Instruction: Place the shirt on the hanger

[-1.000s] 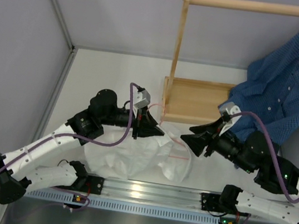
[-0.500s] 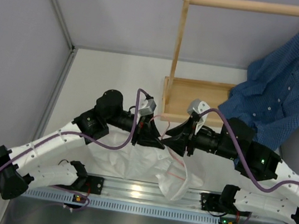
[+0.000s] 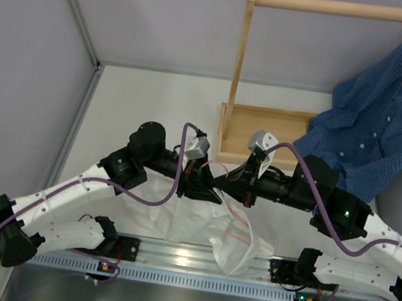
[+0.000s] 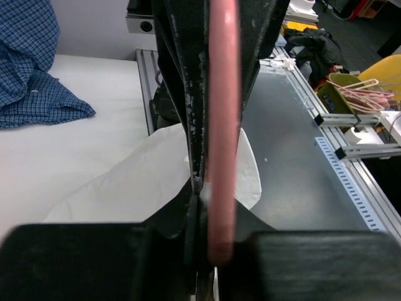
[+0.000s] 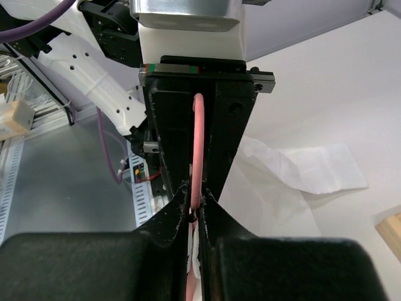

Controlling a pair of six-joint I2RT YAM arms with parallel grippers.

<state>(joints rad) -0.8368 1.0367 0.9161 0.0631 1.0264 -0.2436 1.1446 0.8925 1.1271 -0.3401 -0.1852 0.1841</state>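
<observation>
Two tools are pictured meeting over the worktop (image 3: 140, 103), toward the middle of its near edge. The left tool (image 3: 209, 189) is closed on the thin pink wire of the hanger (image 4: 222, 125), which is pinched between its dark fingers. The right tool (image 3: 231, 189), turned to face it, is likewise clamped on the same wire. The hanger is held off the worktop between the two, just in front of the wooden tray (image 3: 264, 133), and part of its wire is seen running down over the shirt (image 3: 190, 221). The shirt, white and wrinkled, is partly held up at the tools' fingertips, the rest hanging down to the worktop, against the middle of the near edge. Whether the wire passes inside the cloth cannot be told. At the far right corner a blue checked shirt (image 3: 379, 124) is draped from the wooden rail (image 3: 343, 9), with its lower part spilled over the tray's right end.
</observation>
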